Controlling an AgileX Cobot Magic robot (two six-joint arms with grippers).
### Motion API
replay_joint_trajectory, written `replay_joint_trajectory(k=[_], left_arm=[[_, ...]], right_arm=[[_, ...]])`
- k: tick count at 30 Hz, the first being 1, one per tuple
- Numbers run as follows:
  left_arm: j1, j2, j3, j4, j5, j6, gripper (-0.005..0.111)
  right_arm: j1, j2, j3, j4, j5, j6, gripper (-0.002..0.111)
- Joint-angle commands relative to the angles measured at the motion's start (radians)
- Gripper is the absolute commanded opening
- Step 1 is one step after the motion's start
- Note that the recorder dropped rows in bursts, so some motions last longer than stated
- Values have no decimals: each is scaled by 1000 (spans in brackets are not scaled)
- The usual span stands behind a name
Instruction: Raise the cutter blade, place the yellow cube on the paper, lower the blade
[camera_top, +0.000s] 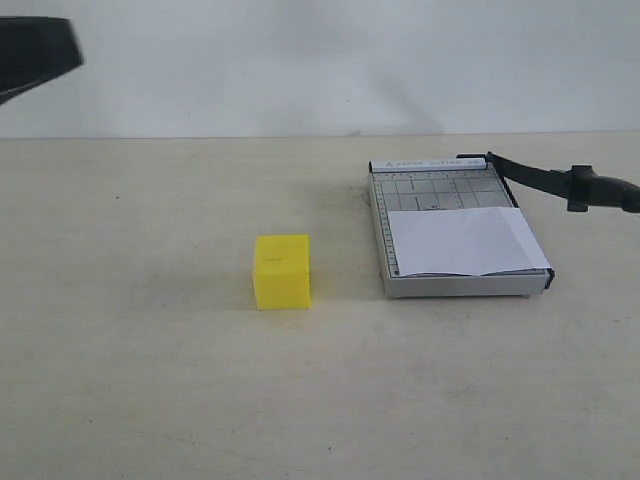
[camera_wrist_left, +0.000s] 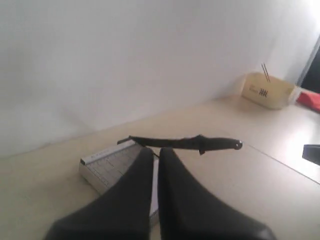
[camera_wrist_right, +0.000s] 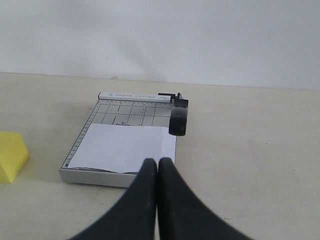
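The yellow cube (camera_top: 282, 271) stands on the table, left of the grey trimmer base (camera_top: 388, 240), with a gap between them. The paper (camera_top: 465, 243) lies on the near half of the base. The cutter blade (camera_top: 545, 181) is lifted off the base and slants out to the right, handle (camera_top: 605, 190) in the air. My left gripper (camera_wrist_left: 155, 150) is shut and empty, above the table with the blade (camera_wrist_left: 185, 142) beyond its tips. My right gripper (camera_wrist_right: 157, 161) is shut and empty, well back from the paper's (camera_wrist_right: 125, 147) near edge. The cube (camera_wrist_right: 11, 156) shows at that view's edge.
A dark part of an arm (camera_top: 35, 55) hangs at the exterior view's top left. A beige box (camera_wrist_left: 267, 90) and something red (camera_wrist_left: 310, 97) sit far off on the table by the wall. Bare tabletop surrounds the cube and trimmer.
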Motion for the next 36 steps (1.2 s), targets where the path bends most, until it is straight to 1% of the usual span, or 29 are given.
replay_joint_trajectory(k=[1,2,3,4,6,8,10,12,16,19,24,26,30,32,36], left_arm=[[-70,298,-159,106,-16,37,4],[-98,332,-168,106,12,67,4],[-160,383,-169,92,90,129,4],[-193,406,-169,92,136,163,4],[-290,488,-169,71,266,296,4],[-342,568,-173,-45,291,441,4],[-369,650,-201,-173,289,509,4],[-384,730,-257,-219,275,568,4],[-425,825,-340,-219,279,579,4],[-465,886,-416,-219,293,626,4],[-538,994,-537,-219,400,656,4],[-559,1042,-590,-219,416,678,4],[-590,1131,-688,-219,423,701,4],[-603,1185,-738,-219,452,701,4],[-605,1274,-804,-219,476,701,4]], right_arm=[[-4,-4,4,3,-11,-1,0],[-4,-4,4,3,-11,-1,0],[-4,-4,4,3,-11,-1,0],[-4,-4,4,3,-11,-1,0],[-4,-4,4,3,-11,-1,0],[-4,-4,4,3,-11,-1,0],[-4,-4,4,3,-11,-1,0],[-4,-4,4,3,-11,-1,0],[-4,-4,4,3,-11,-1,0],[-4,-4,4,3,-11,-1,0],[-4,-4,4,3,-11,-1,0],[-4,-4,4,3,-11,-1,0],[-4,-4,4,3,-11,-1,0],[-4,-4,4,3,-11,-1,0],[-4,-4,4,3,-11,-1,0]])
